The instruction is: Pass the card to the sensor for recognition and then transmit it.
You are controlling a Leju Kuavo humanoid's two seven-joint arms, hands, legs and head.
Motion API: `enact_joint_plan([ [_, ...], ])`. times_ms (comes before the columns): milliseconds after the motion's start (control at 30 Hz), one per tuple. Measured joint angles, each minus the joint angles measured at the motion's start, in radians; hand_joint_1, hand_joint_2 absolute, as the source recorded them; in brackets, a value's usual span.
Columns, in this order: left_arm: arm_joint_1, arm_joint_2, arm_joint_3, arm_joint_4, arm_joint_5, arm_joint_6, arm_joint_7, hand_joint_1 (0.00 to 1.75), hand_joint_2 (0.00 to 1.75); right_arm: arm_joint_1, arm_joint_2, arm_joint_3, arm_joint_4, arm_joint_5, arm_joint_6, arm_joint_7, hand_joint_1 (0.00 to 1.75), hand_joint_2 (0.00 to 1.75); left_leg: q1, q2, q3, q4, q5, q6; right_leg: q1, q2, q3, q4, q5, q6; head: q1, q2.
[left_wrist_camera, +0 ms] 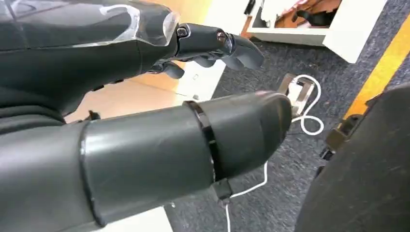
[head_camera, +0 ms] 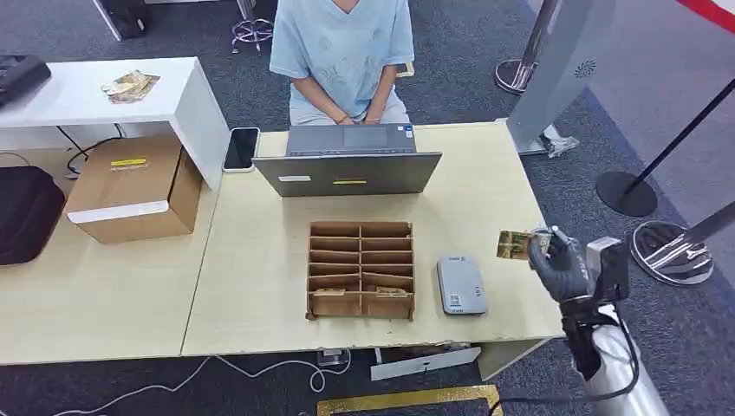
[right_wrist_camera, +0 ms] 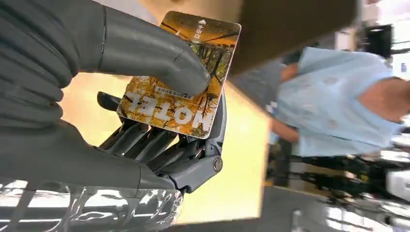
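Right robot hand (head_camera: 555, 260) raised above the desk's (head_camera: 260, 286) right edge, at about 3 o'clock from the desk's middle, pinching the card (head_camera: 513, 244). Seen close from the right wrist: thick grey thumb (right_wrist_camera: 159, 63) pressed on the card's (right_wrist_camera: 186, 77) printed face, darker fingers (right_wrist_camera: 159, 145) backing it from behind, card orange and yellow with pale lettering. Card held off the desk surface, just beyond the grey sensor (head_camera: 460, 284), at roughly 2 o'clock from it and not touching.

Left robot hand (left_wrist_camera: 145, 111) seen from its own wrist camera, thumb and fingers apart, nothing between them, hanging off the desk edge over dark carpet and a white cable (left_wrist_camera: 304, 111).

Sensor lying flat just beside the right side of the brown cardboard sorting tray (head_camera: 360, 269), with some cards in the tray's nearest slots. At 12 o'clock from the tray, an open grey laptop (head_camera: 348, 160) and, behind it, a seated person in a light blue shirt (head_camera: 342, 48). Black phone (head_camera: 241, 148) at the desk's 11 o'clock corner. Cardboard box (head_camera: 130, 186) on the adjoining desk at 9 o'clock.
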Motion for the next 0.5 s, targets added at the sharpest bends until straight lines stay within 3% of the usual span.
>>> enact_joint_plan([
  [200,-0.004,-0.001,-0.014,0.000,-0.039,0.000,-0.011,0.00,0.00,0.136,0.035,0.086,-0.059,0.083,-0.011,0.026,1.75,1.75,0.000,0.003,0.000,-0.001,0.000,0.000,0.000,0.002,0.000,0.000,0.000,0.000,0.000,0.000],
  [500,-0.007,-0.003,-0.024,0.000,-0.029,0.000,0.015,0.00,0.00,0.102,0.101,0.221,-0.053,0.179,0.002,0.035,1.75,1.75,0.000,0.005,0.001,-0.001,0.001,-0.001,0.000,0.004,0.000,0.001,0.001,0.000,0.000,0.000],
])
